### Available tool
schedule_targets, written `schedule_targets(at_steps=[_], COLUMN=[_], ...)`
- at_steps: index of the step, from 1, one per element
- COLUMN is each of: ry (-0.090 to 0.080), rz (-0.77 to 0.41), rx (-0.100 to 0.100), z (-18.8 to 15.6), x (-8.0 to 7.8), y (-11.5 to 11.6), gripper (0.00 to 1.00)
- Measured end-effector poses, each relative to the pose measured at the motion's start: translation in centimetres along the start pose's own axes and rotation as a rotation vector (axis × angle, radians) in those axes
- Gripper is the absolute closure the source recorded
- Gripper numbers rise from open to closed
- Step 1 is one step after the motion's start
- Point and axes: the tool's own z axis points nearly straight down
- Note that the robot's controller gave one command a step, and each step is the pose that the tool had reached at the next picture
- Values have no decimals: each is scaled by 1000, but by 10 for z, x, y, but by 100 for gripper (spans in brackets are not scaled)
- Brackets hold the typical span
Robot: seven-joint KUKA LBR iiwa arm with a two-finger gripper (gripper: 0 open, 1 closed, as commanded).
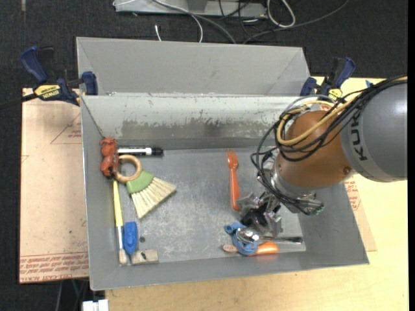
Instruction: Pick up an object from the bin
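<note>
In from the right: the dark two-finger gripper [260, 214], hung low beneath the arm's orange-brown wrist cover, over the near right part of the grey metal bin [194, 219]. Cannot tell how far open, nor whether anything is in its hold (too dark a tangle of metal and cable there).

Just below it, toward the near wall: a small blue rounded plastic piece with a silvery middle [244, 236], touching a slim orange-handled tool [267, 249] laid flat along that wall. Probably the likeliest pick, going by position alone. Both seemingly lying loose against the corner rather than set there on purpose. Just beside, to the left: a long orange plastic spoon [233, 180], flat on the floor and pointing toward the back wall.

Tight on this side, with the near wall and the sloping right wall both close to the cluster; little room for a sideways approach, so best taken from straight above, probably. Plenty of bare floor across the middle.

Well apart, along the left wall:
- a black marker pen [139, 151]
- a pale wooden ring [128, 167] touching a reddish-orange toy figure [107, 157]
- a green-capped straw hand brush [148, 193], fanned toward the centre
- a thin yellow stick [117, 206] beside a blue handle-like piece [130, 237]

No likely hindrance from that lot.
</note>
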Motion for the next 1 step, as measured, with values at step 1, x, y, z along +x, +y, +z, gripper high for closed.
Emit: schedule_targets(at_steps=[1], ry=[0], rz=[0], rx=[-1], z=[-12], x=[-1], y=[0], gripper=[100])
